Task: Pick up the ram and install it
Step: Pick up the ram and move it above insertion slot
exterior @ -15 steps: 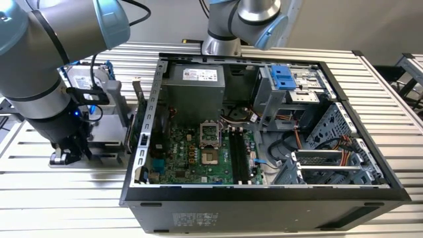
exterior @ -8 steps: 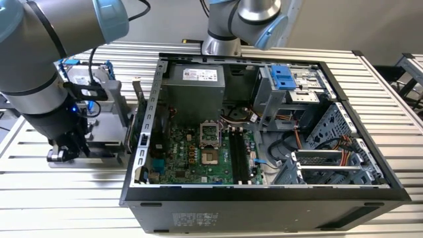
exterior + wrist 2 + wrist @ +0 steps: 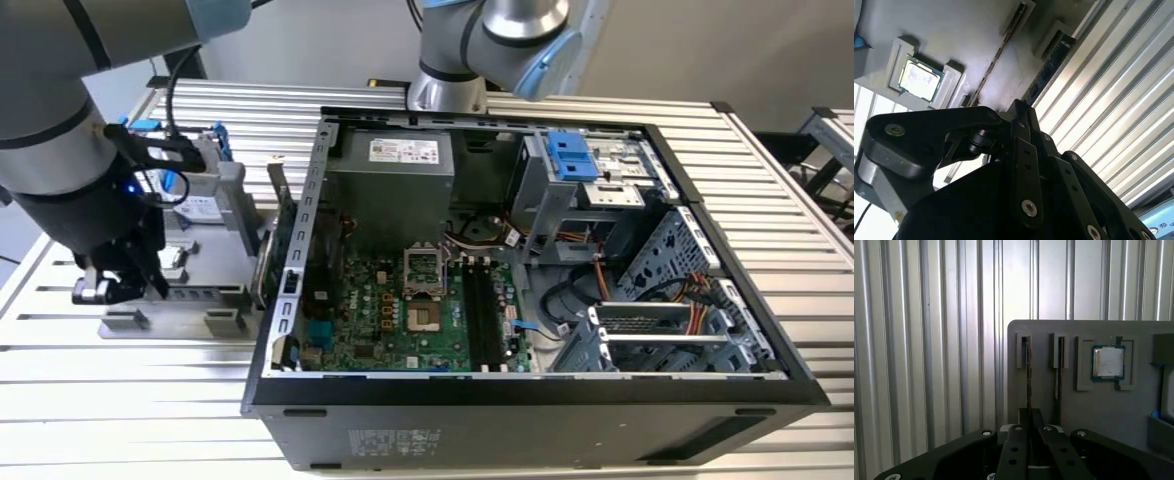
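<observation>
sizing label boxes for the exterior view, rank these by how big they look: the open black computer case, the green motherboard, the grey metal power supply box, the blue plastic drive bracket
1. open black computer case
2. green motherboard
3. grey metal power supply box, somewhat smaller than the motherboard
4. blue plastic drive bracket

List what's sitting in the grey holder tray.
One ram stands on edge in a narrow slot; a CPU chip lies in a square recess. The gripper hides part of the holder.
</observation>
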Available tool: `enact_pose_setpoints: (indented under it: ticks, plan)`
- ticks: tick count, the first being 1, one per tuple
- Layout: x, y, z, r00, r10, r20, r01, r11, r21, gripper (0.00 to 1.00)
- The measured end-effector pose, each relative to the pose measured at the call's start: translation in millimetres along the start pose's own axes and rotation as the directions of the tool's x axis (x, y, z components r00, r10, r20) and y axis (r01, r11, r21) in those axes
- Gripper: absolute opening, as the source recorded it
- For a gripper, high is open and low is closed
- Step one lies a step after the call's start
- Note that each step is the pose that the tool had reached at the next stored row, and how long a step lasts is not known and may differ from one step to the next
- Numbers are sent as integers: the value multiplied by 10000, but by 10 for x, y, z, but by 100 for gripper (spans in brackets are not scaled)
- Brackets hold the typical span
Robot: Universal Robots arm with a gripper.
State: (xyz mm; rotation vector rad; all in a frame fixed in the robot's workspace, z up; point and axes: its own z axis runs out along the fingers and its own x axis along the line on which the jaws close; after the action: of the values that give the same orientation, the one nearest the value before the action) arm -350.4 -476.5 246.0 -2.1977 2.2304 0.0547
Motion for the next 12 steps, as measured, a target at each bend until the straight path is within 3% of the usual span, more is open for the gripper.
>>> enact_pose_setpoints:
  ticks: [3, 12]
  plan:
    - [-4, 2, -124, 10000, 0, -1, 0, 10000, -3, 0]
    - [-11, 6, -347, 10000, 0, -1, 0, 10000, -3, 0]
